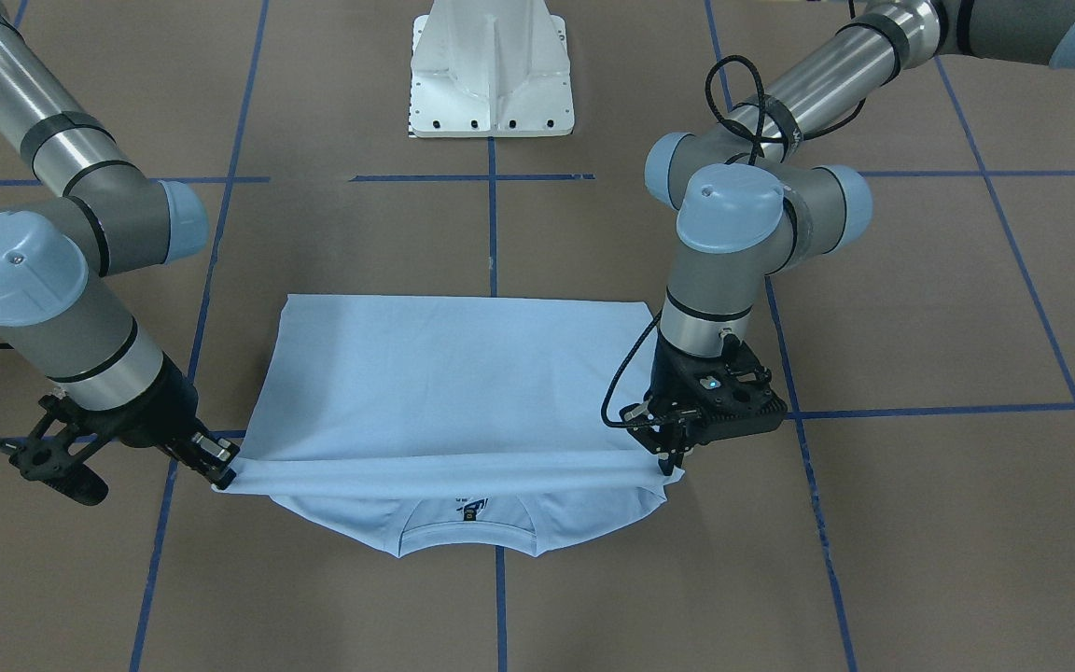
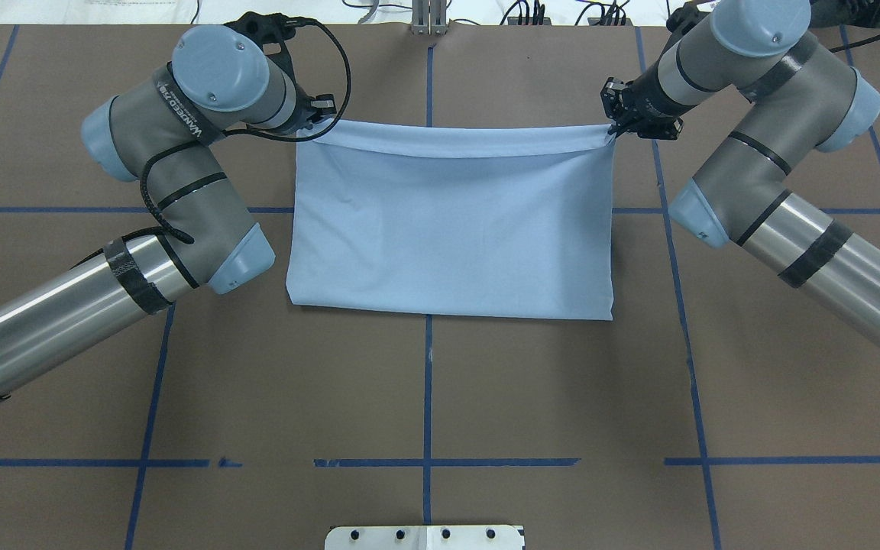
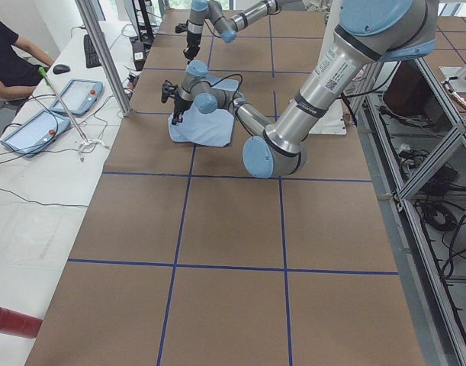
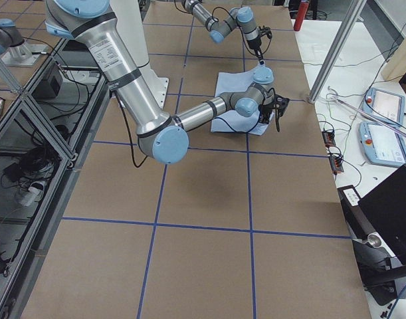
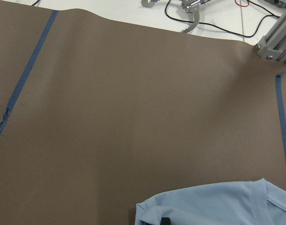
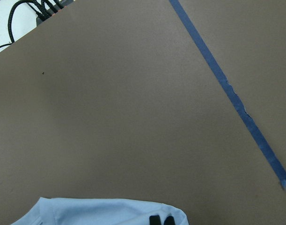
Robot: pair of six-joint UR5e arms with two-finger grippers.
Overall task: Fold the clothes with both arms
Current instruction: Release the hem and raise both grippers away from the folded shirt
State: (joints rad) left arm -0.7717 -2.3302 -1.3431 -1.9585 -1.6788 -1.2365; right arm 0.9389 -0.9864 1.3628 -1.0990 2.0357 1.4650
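The light blue T-shirt (image 1: 444,373) lies on the brown table, its lower part folded over towards the collar (image 1: 467,539). The neck label (image 1: 470,509) peeks out beneath the raised fold edge. My left gripper (image 1: 667,461) is shut on one end of that edge, also visible in the overhead view as left gripper (image 2: 312,127). My right gripper (image 1: 223,467) is shut on the other end, seen from overhead as right gripper (image 2: 613,130). The edge hangs taut between them, just above the table. From overhead the T-shirt (image 2: 451,229) is a smooth rectangle. Each wrist view shows only a T-shirt corner (image 5: 217,206), (image 6: 110,213).
The white pedestal base (image 1: 491,75) stands on the robot's side of the table. Blue tape lines (image 2: 428,397) grid the brown surface. Beyond the far edge is a white bench with tablets (image 3: 34,130), cables and a seated person (image 3: 8,61). A red cylinder (image 3: 11,320) lies near that bench.
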